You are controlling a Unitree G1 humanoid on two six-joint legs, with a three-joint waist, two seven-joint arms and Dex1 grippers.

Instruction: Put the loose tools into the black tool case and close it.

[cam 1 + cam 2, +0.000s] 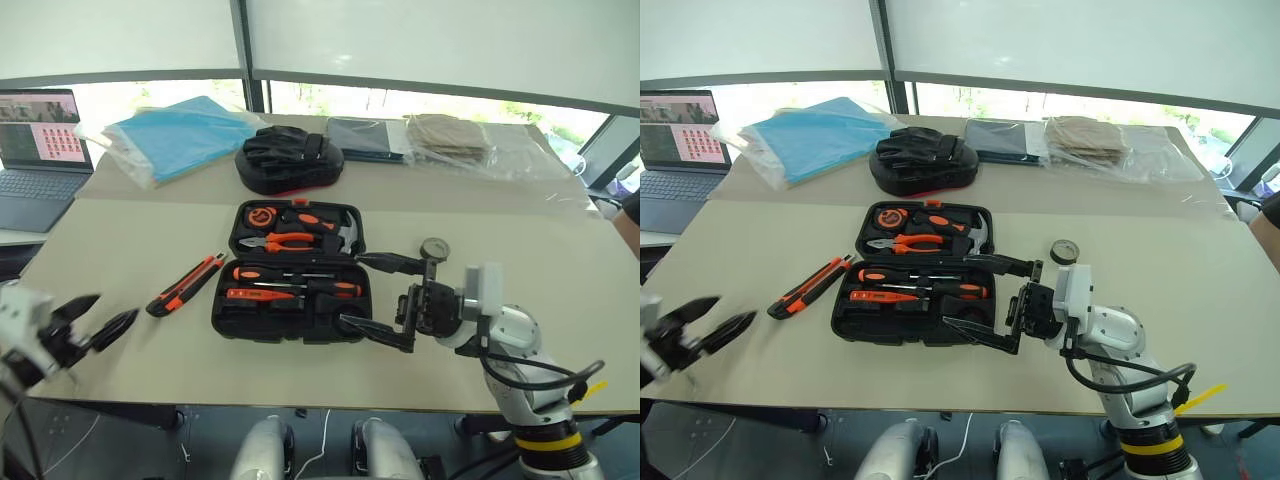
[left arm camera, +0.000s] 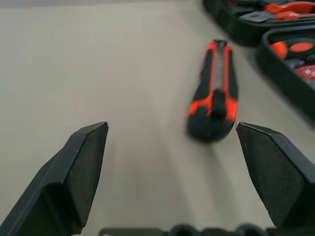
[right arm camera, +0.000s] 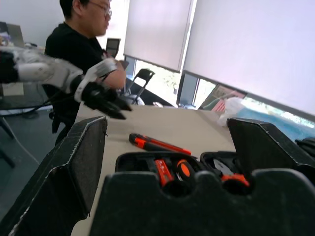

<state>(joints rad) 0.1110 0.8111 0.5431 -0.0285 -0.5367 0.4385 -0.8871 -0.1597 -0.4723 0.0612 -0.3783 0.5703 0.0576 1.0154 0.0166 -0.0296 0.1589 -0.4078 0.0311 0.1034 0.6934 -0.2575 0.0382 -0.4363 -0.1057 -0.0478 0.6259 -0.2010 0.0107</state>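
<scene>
Meanwhile, both pincers stand spread and empty, the left gripper (image 1: 98,325) at eight o'clock of the open flat black plastic tool case (image 1: 291,305), the orange-black utility knife (image 1: 186,285) lying between them, the right gripper (image 1: 385,298) at the case's four o'clock.

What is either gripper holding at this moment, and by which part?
Nothing is held. The left gripper is open over bare table, short of the utility knife. The right gripper is open beside the tool case, gripping nothing.
</scene>
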